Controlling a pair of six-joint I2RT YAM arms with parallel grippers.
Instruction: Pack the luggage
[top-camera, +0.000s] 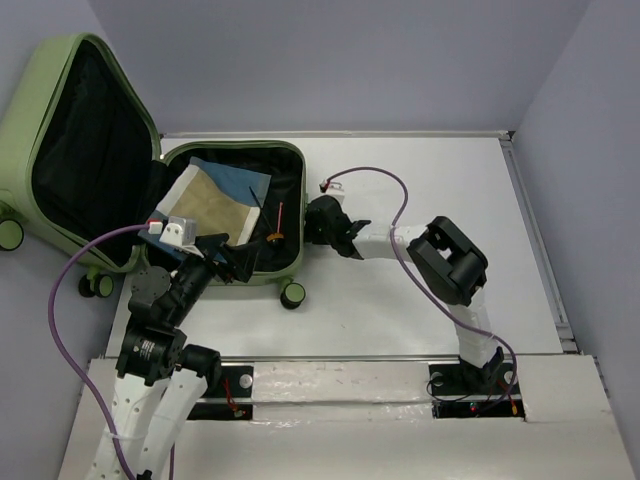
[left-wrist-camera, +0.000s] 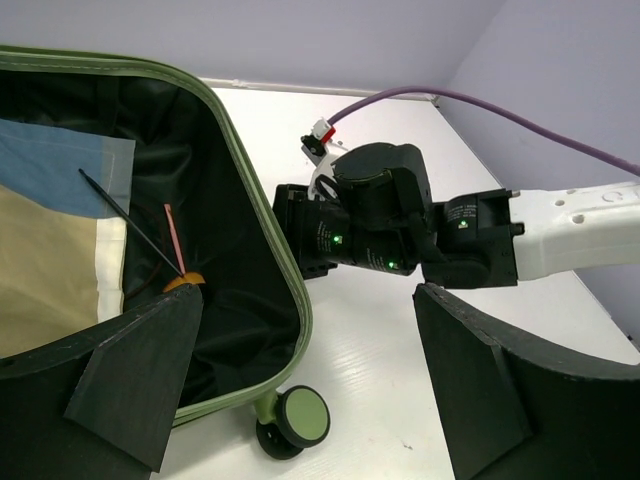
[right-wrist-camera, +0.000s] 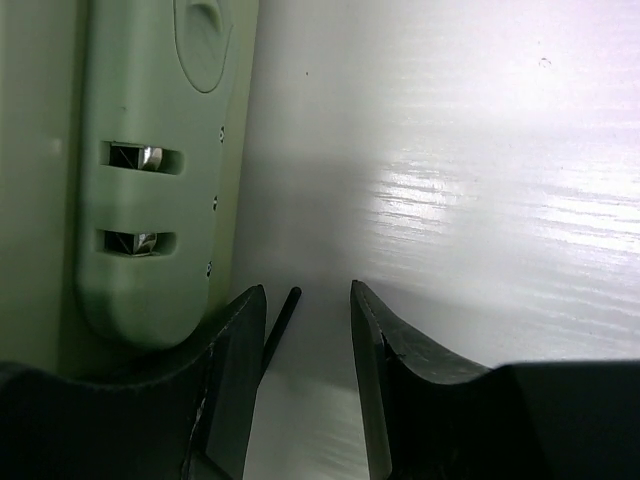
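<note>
One white table (top-camera: 420, 180) holds luggage (top-camera: 25, 115) amid lilac walls (top-camera: 350, 60)

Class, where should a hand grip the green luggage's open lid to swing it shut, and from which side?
Pinch the luggage lid at its thin free rim, opposite the hinge, approaching from the left with the open left hand. That rim suits a pinch; the rounded shell looks too broad, and the lid stands open on that side.

Luggage (top-camera: 18, 150) shell: smooth matt green plastic. Lining (top-camera: 85, 170): black cloth, slight sheen. Table (top-camera: 430, 190): white, glossy, faintly grained surface.
</note>
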